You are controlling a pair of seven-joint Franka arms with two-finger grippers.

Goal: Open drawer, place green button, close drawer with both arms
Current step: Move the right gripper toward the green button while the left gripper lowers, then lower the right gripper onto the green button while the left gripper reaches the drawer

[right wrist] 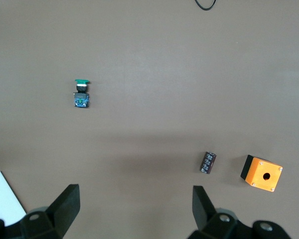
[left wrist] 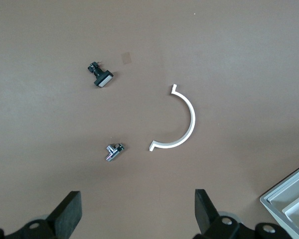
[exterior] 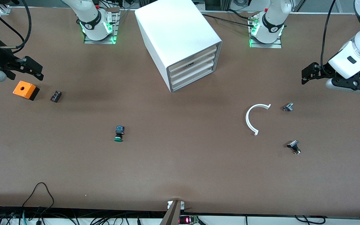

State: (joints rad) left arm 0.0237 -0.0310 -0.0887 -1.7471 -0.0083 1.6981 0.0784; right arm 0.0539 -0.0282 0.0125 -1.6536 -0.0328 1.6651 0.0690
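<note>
You get even, bright overhead light on the brown table (exterior: 180,162), with no glare. The cabinet (exterior: 175,34) top is nearly washed out white. Soft, faint shadows lie beneath each arm. Both wrist views are sharp between the jaws, with slightly blurred fingertips (left wrist: 70,211) at the frame's edge.

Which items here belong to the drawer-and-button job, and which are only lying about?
Job: cabinet with its drawers all shut; green-capped button; left pincer and right pincer, both open, waiting.

Lying about: orange box; small black part; white curved strip; two small metal parts.
</note>
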